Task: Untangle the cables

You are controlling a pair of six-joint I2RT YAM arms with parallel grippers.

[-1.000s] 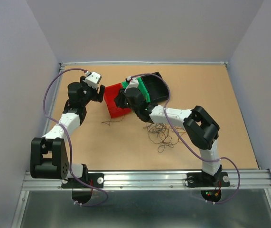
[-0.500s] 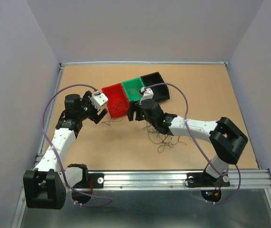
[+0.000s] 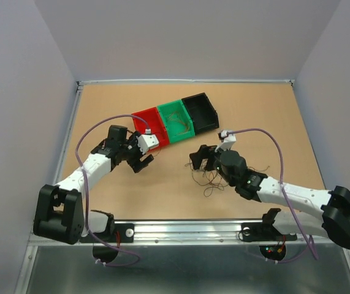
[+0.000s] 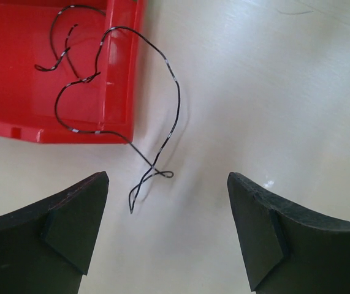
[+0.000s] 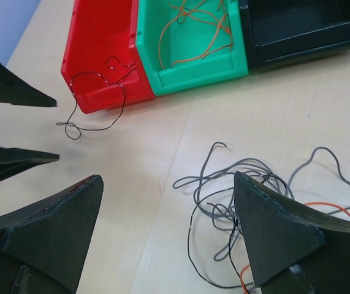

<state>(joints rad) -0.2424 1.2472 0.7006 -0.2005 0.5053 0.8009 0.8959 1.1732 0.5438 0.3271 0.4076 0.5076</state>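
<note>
Nearest, a loose tangle of cables (image 5: 214,205) is lying on the pale, smooth bench (image 3: 254,110). Its hair-thin grey and dark wires are curling in springy loops, with an orange strand at its edge, and the clump is sprawling with no clear long axis. The right claw (image 5: 167,179) is hovering over it, black wedge-shaped fingers spread wide and gripping nothing. Opposite, the left claw (image 4: 167,177) is gaping just as wide, also empty. Just beyond its fingertips a single dark wire (image 4: 176,101) is running lengthwise away from the claw, from a small end loop on the bench up over the wall of the glossy red bin (image 4: 15,73) and coiling inside. Farther along, a green bin (image 5: 187,70) is holding orange wires (image 5: 193,37), and a black bin (image 5: 297,37) is touching its far side.
</note>
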